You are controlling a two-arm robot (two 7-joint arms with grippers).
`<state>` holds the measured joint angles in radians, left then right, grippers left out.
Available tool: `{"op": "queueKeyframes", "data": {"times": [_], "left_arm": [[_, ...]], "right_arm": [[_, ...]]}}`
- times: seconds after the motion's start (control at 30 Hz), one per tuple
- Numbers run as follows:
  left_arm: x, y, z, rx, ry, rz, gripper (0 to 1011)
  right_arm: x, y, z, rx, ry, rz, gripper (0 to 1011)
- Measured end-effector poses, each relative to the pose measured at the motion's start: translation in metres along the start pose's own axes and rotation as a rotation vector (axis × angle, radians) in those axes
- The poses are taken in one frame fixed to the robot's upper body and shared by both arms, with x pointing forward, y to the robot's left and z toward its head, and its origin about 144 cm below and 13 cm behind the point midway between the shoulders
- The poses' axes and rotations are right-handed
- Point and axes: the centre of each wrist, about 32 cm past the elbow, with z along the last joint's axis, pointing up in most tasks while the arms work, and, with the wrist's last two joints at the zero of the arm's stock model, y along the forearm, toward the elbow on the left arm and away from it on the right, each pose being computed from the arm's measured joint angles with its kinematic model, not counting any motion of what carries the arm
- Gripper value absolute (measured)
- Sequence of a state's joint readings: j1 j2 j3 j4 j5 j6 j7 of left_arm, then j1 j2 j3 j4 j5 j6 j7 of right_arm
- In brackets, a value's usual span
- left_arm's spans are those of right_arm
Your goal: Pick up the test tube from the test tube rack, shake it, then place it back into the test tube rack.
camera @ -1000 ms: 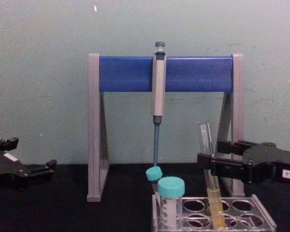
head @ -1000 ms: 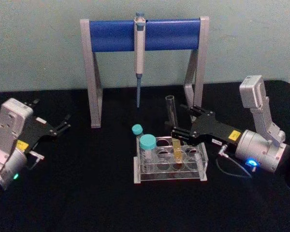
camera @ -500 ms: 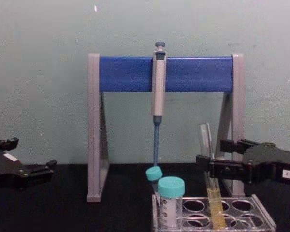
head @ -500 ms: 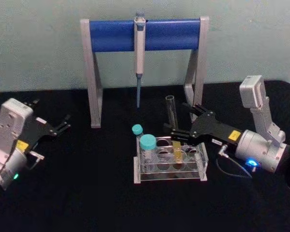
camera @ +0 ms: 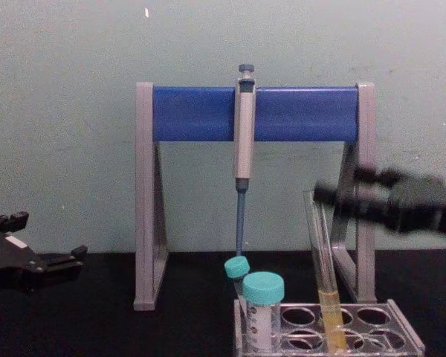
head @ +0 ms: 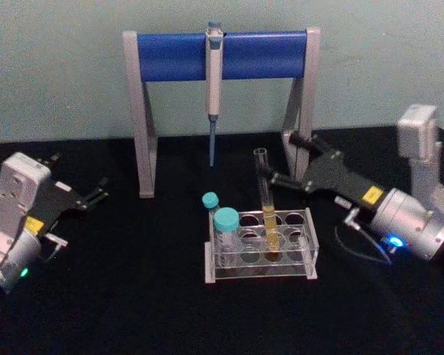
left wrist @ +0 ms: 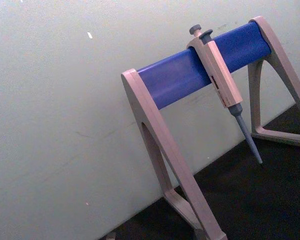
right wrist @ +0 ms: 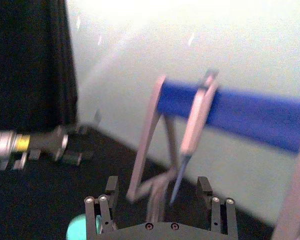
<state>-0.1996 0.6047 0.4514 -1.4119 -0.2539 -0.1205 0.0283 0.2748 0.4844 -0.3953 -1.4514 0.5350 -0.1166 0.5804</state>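
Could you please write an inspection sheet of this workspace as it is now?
Surface: black table.
Job's things: test tube stands tilted in test tube rack, yellow liquid low.
Clutter: two teal-capped tubes in rack; pipette hangs on stand.
Grippers: right gripper open, beside tube's top; left gripper open, parked left.
Cables: thin cable by right wrist.
Surroundings: pale wall.

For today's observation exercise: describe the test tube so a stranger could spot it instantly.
Find the tall blue-barred stand; before it sits a low clear rack. The test tube rises from it: long, thin, capless, holding yellow liquid, unlike the short teal-capped tubes beside it.
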Motion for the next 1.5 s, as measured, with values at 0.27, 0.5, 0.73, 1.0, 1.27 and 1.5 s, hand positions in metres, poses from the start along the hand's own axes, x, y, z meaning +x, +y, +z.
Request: {"op": "queueKeyframes", "data": {"times": [0.27, 0.5, 0.73, 1.0, 1.27, 1.5], "left_arm": [[0.000, 0.000, 0.000, 0.000, 0.000, 0.000, 1002], [0.000, 0.000, 0.000, 0.000, 0.000, 0.000, 1001], [0.000, 0.000, 0.000, 0.000, 0.000, 0.000, 1002], [0.000, 0.000, 0.000, 0.000, 0.000, 0.000, 1001], [0.000, 0.000, 0.000, 0.000, 0.000, 0.000, 1001], [0.000, 0.000, 0.000, 0.000, 0.000, 0.000, 1001]], "right_arm": [[-0.011, -0.005, 0.015, 0.160, -0.041, -0.215, 1000], [-0.023, -0.002, 0.008, 0.038, -0.146, -0.479, 1000], [-0.031, -0.005, -0.017, -0.151, -0.138, -0.579, 1000], [-0.036, -0.008, -0.035, -0.265, -0.113, -0.623, 1000], [-0.036, -0.008, -0.036, -0.271, -0.109, -0.631, 1000], [-0.036, -0.009, -0.036, -0.270, -0.112, -0.630, 1000]]}}
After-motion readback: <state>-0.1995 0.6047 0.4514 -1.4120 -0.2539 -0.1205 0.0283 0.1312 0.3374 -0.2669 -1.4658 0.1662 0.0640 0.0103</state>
